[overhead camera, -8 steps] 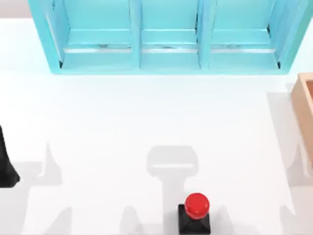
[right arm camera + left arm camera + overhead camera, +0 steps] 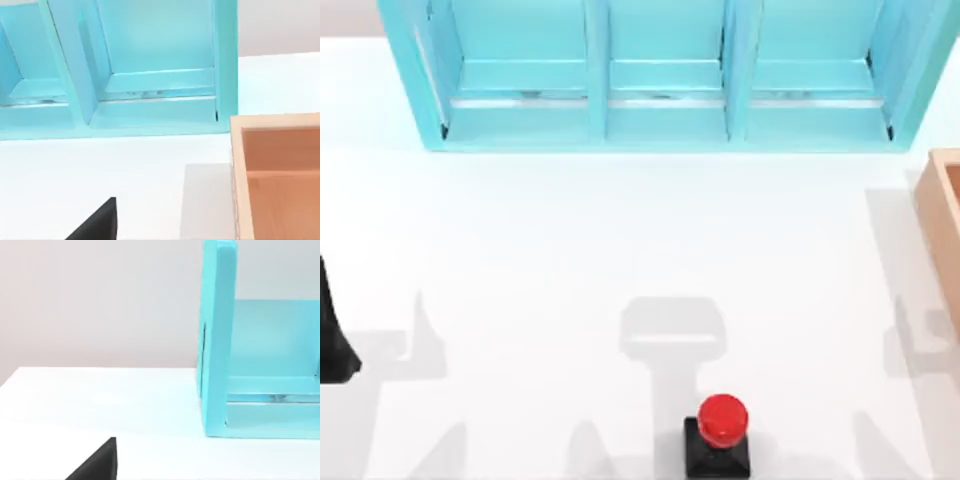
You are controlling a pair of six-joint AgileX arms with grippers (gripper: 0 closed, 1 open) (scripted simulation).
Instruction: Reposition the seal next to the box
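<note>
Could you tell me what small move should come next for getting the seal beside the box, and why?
Probably bring the right arm down over the seal, since nothing holds it yet. It stands upright near the table's front edge, well apart from the box at the right edge. The left gripper sits at the far left, farther away.

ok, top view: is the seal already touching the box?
No. The seal stands at the table's near edge, well apart from the box at the right edge, with bare table between them.
</note>
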